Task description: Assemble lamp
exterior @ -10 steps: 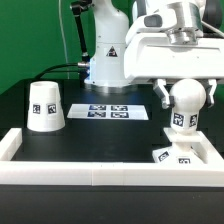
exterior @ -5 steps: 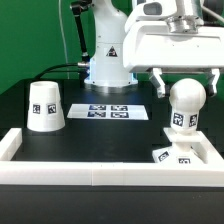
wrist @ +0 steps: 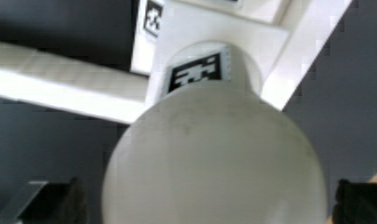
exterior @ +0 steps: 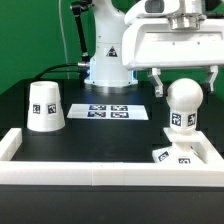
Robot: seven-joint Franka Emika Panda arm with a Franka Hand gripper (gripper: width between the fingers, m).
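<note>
The white ball-topped bulb [exterior: 183, 105] stands upright on the flat square base [exterior: 176, 155] at the exterior view's right, just inside the white rail frame. My gripper [exterior: 185, 90] hangs over the bulb, open, with one finger on each side of the ball and a gap at both. In the wrist view the bulb [wrist: 211, 150] fills the middle, and the dark fingertips [wrist: 52, 200] sit apart from it at both edges. The cup-like shade [exterior: 45, 106] stands wide end down at the exterior view's left, far from the gripper.
The marker board [exterior: 112, 111] lies flat in the middle, in front of the arm's base. The white rail frame [exterior: 100, 172] runs along the front and up both sides. It crosses the wrist view as a white bar [wrist: 52, 80].
The gripper has risen a little and its fingers stand wider around the ball. The bulb has shifted slightly left; the base and shade have not moved.
</note>
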